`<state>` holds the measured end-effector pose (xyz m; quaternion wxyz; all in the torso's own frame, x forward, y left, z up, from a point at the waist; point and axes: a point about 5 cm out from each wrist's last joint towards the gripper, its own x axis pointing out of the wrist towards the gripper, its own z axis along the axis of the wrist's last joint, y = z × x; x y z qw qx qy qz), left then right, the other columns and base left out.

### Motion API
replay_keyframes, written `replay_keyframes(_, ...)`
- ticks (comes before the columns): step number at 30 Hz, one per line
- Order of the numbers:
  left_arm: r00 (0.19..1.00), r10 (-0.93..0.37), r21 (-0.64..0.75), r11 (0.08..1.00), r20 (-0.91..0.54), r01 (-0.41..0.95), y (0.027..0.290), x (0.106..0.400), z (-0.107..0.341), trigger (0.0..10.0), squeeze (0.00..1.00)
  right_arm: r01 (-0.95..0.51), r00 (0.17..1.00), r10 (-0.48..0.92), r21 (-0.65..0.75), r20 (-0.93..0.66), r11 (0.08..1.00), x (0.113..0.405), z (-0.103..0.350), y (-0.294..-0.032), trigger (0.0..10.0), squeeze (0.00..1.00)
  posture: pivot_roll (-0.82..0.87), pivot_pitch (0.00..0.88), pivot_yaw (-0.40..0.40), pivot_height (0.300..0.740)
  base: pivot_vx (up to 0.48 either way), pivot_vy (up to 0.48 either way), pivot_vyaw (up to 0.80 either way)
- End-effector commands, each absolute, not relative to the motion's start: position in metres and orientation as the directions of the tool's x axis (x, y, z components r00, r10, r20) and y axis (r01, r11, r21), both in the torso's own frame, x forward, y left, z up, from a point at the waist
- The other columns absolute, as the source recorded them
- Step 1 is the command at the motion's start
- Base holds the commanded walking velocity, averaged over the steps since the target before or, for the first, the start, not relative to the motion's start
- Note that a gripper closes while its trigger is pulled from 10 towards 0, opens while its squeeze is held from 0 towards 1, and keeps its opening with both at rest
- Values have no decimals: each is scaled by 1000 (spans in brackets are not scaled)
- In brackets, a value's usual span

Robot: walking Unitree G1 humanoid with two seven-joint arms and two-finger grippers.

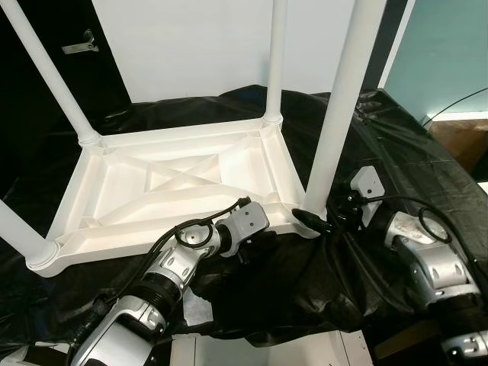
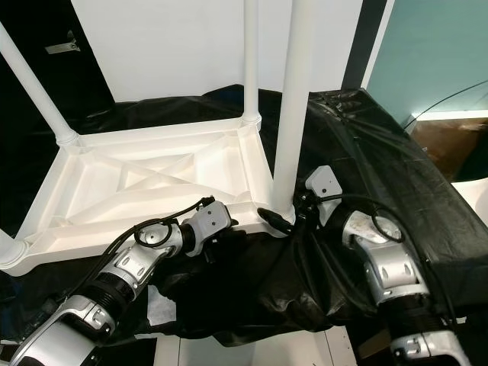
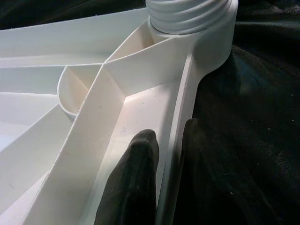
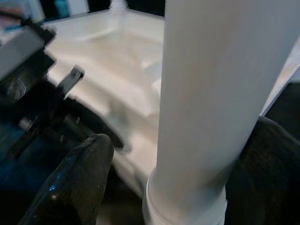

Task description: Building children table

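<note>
Left gripper (image 3: 168, 159) clamped on tabletop (image 1: 175, 179) rim, right gripper (image 4: 173, 183) around near-right leg (image 1: 335, 114); risks cross-threading if twisted while tilted.

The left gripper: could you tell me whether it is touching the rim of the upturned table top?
Touching. In the left wrist view the left gripper straddles the table top's rim, with one finger inside and the other outside, pressed against it.

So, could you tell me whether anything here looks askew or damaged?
Nothing looks damaged. The white plastic tabletop lies upside down on black sheeting, its round white legs pointing up; the far-left leg appears to lean outward.
</note>
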<state>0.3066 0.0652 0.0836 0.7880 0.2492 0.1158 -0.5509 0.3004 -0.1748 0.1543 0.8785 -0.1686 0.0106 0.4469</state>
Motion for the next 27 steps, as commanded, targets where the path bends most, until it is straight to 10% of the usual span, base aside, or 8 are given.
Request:
replay_keyframes(1,170,-736,73,162,-655,984,86,277,34,10000,0,-829,553,802,-250,-226,501,300,146,-175,10000,0,-54,10,4,740,0,0,0)
replay_keyframes(17,169,-733,78,156,-659,985,85,277,33,10000,0,-870,485,807,-275,-337,408,314,144,-191,10000,0,-46,10,1,740,0,0,0)
replay_keyframes(18,168,-733,78,156,-659,985,85,277,32,10000,0,-869,486,806,-280,-337,407,314,144,-191,4431,0,-45,11,1,740,0,0,0)
replay_keyframes(20,168,-734,78,155,-659,985,85,276,32,10000,0,-869,486,807,-283,-336,406,314,144,-191,4431,0,-45,11,1,740,0,0,0)
replay_keyframes(21,167,-734,77,156,-658,985,85,276,32,10000,0,-863,491,809,-306,-323,401,314,145,-191,0,0,-43,11,0,740,0,0,0)
replay_keyframes(27,167,-734,76,156,-658,985,85,276,31,10000,0,-861,493,812,-310,-314,403,315,144,-191,0,0,-43,12,2,740,0,0,0)
